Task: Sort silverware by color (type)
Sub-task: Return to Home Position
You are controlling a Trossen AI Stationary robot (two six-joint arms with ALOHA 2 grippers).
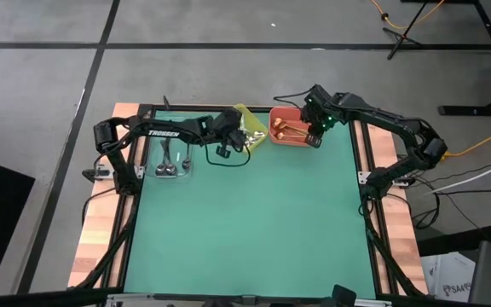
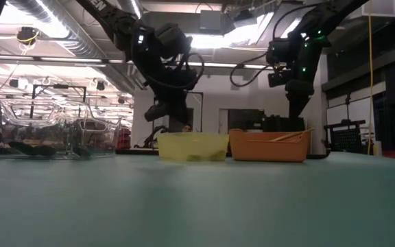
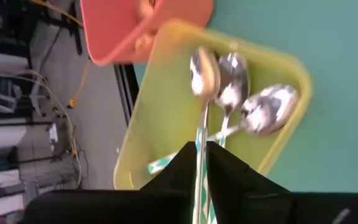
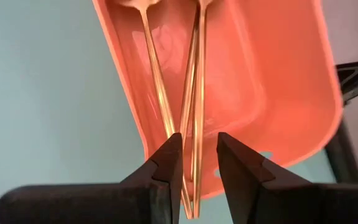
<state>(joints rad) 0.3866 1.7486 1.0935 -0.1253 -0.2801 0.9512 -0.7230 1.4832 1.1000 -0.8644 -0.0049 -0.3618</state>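
In the left wrist view a silver spoon (image 3: 204, 74) with a pale teal handle shows within the yellow tray's outline below my left gripper (image 3: 202, 163), which is empty and nearly shut. Two other silver spoons (image 3: 233, 79) (image 3: 268, 109) lie in that tray. My right gripper (image 4: 197, 163) stands open above the orange tray (image 4: 272, 93). The thin handles of the copper-gold spoons (image 4: 194, 118) lying in that tray show through its gap, untouched. In the low view both grippers (image 2: 173, 113) (image 2: 297, 92) hang above the trays. My left gripper holds nothing between its two fingers. The fingers slant down from the table's left side, and the spoon shows ahead of them, bowl foremost, within the yellow tray's outline. Whether the bowl touches the tray I cannot tell.
A clear container (image 1: 170, 159) with black spoons stands at the far left, beside my left arm. The yellow tray (image 1: 254, 126) and orange tray (image 1: 290, 128) sit side by side at the far edge. The green mat (image 1: 245, 222) stretches toward the near edge.
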